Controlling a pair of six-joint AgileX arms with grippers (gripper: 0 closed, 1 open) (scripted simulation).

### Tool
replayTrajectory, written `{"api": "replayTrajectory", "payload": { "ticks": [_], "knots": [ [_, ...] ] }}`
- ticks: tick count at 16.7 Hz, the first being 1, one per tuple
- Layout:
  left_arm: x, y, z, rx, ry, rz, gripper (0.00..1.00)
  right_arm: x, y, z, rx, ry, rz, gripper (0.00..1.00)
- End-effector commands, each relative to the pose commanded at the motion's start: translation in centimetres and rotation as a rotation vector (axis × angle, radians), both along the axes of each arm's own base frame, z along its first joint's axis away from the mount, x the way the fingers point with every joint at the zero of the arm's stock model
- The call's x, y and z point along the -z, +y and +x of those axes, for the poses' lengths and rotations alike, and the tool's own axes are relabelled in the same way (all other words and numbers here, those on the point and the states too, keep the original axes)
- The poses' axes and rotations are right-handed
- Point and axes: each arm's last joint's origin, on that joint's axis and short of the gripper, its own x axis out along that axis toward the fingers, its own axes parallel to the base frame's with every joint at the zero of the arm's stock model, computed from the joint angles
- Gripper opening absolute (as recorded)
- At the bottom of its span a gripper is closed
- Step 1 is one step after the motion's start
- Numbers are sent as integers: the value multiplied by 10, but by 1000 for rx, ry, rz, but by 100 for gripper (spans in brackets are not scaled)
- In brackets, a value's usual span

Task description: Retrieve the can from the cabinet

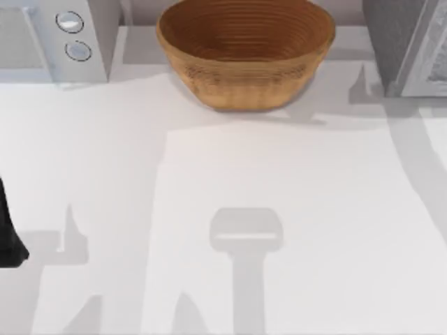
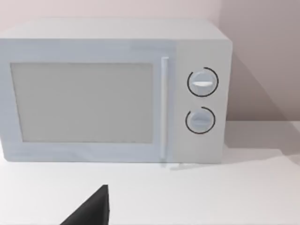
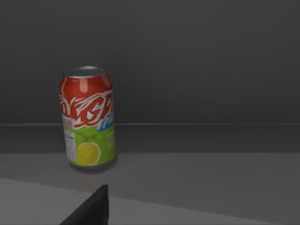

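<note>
While the can (image 3: pixel 87 117) stood upright inside the dark cabinet (image 3: pixel 197 61), nothing touched it.
Can: red top half, green lower half (a lemon printed on it), on the cabinet floor.
Left arm (image 1: pixel 10 230): at the table's (image 1: pixel 300 209) left edge, facing the microwave (image 2: pixel 112 89).
Woven bowl (image 1: pixel 244 52): at the table's back, between microwave and cabinet.
Claws: cannot tell, either one.

The woven bowl (image 1: pixel 246 52) is warm tan-brown, ribbed in concentric coils. The bench (image 1: pixel 314 209) is plain white with soft grey shadows. The microwave (image 2: pixel 112 91) is pale blue-white, with a greyish window and 2 white dials ringed in black. The can (image 3: pixel 87 117) has a silvery-grey top, a red upper band with white lettering and a green lower part bearing a yellow lemon. The cabinet (image 3: pixel 197 70) interior is dark grey.
</note>
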Motion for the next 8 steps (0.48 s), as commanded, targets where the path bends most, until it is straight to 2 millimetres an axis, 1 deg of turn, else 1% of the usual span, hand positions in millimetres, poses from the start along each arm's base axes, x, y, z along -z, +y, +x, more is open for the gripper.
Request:
{"api": "replayTrajectory", "payload": {
  "ticks": [3, 5, 8],
  "knots": [
    [0, 0, 0, 0, 0, 0, 100, -6, 7, 22, -1, 28, -5, 100],
    [0, 0, 0, 0, 0, 0, 100, -7, 8, 26, -1, 34, -6, 100],
    [0, 0, 0, 0, 0, 0, 100, -7, 8, 26, -1, 34, -6, 100]
  ]
}}
